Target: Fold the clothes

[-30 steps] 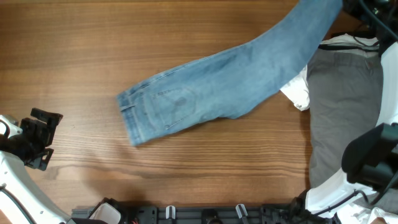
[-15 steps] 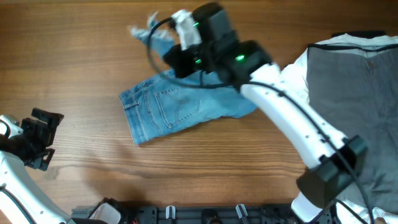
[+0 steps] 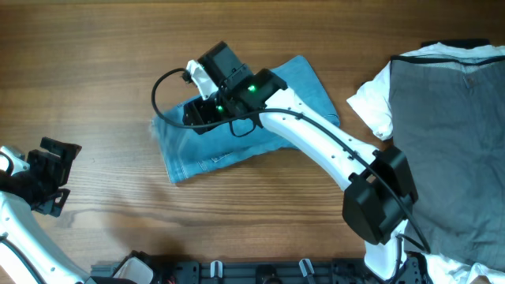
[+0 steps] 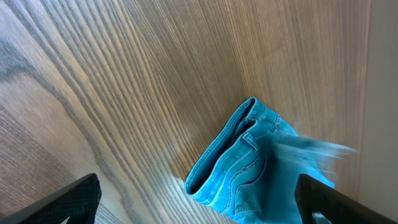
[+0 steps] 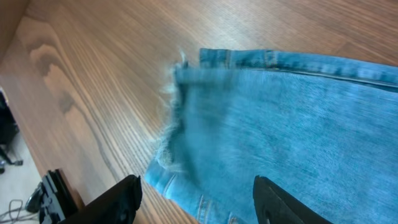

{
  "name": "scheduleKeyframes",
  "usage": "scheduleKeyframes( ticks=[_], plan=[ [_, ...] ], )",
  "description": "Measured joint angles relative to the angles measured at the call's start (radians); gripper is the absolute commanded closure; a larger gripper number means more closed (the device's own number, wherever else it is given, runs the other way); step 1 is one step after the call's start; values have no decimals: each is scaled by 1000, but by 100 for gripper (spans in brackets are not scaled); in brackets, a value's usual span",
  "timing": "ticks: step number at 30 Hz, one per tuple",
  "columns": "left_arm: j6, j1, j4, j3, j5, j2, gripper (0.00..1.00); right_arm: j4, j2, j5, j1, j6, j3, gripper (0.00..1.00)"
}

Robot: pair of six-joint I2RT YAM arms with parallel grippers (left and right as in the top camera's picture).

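The clothes, light blue jeans (image 3: 306, 82), lie folded in the middle of the table, the legs doubled over the waist part. My right gripper (image 3: 194, 115) hovers over their left end. In the right wrist view the frayed whitish hem (image 5: 174, 102) rests near the waistband, blurred. The right gripper (image 5: 196, 205) is open well above the denim, with nothing between its fingers. My left gripper (image 3: 49, 175) stands open near the table's left edge, apart from the jeans. The left wrist view shows the jeans' waist end (image 4: 245, 165) ahead of the open left gripper (image 4: 199, 205).
A dark grey garment (image 3: 442, 134) covers the table's right side, with a white cloth (image 3: 375, 106) under its left edge, close to the jeans. Bare wood lies to the left and front of the jeans.
My right arm swung the jeans' leg from the far right over to the left, laid it on the waist part, and opened, letting the hem go. The left arm has not moved.
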Motion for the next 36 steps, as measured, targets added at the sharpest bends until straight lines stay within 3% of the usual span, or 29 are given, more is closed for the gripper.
scheduleKeyframes(
  ticks=[2, 3, 6, 8, 11, 15, 18, 19, 20, 23, 26, 29, 30, 32, 35, 36],
  plan=[
    [0, 0, 0, 0, 0, 0, 0, 0, 0, 2, -10, -4, 0, 37],
    [0, 0, 0, 0, 0, 0, 0, -1, 0, 3, -27, -4, 0, 46],
    [5, -3, 0, 0, 4, 0, 1, -16, -1, 12, -130, 24, 0, 89],
    [35, -52, 2, 0, 28, 0, 1, -48, -1, 16, -204, 85, 0, 91],
    [84, -256, 27, 0, 43, 1, 3, -125, -1, 24, -357, 192, 0, 89],
    [106, -542, 138, 5, 48, 44, 12, -274, 1, 52, -550, 221, 0, 95],
    [102, -724, 219, 7, -7, 158, 18, -377, 48, 78, -613, 217, 3, 95],
    [97, -769, 238, 8, -28, 212, 17, -415, 92, 81, -619, 210, 4, 95],
    [93, -798, 245, 8, -40, 259, 0, -446, 143, 84, -620, 205, 4, 96],
    [46, -836, 272, 8, -93, 397, 0, -494, 292, 74, -620, 184, 9, 96],
    [10, -838, 287, 8, -130, 530, 0, -494, 294, 54, -638, 173, 12, 96],
    [-3, -838, 334, 8, -139, 603, 32, -473, 276, 20, -684, 71, 12, 90],
    [-14, -838, 371, 9, -155, 613, 44, -452, 242, 21, -690, 36, 11, 82],
    [-39, -838, 378, 11, -193, 625, 47, -375, 39, 51, -700, -26, 18, 59],
    [-53, -845, 370, 13, -267, 627, 50, -293, -79, 116, -700, -53, 44, 18],
    [-54, -844, 364, 14, -296, 627, 50, -275, -77, 130, -700, -56, 43, 11]
  ],
)
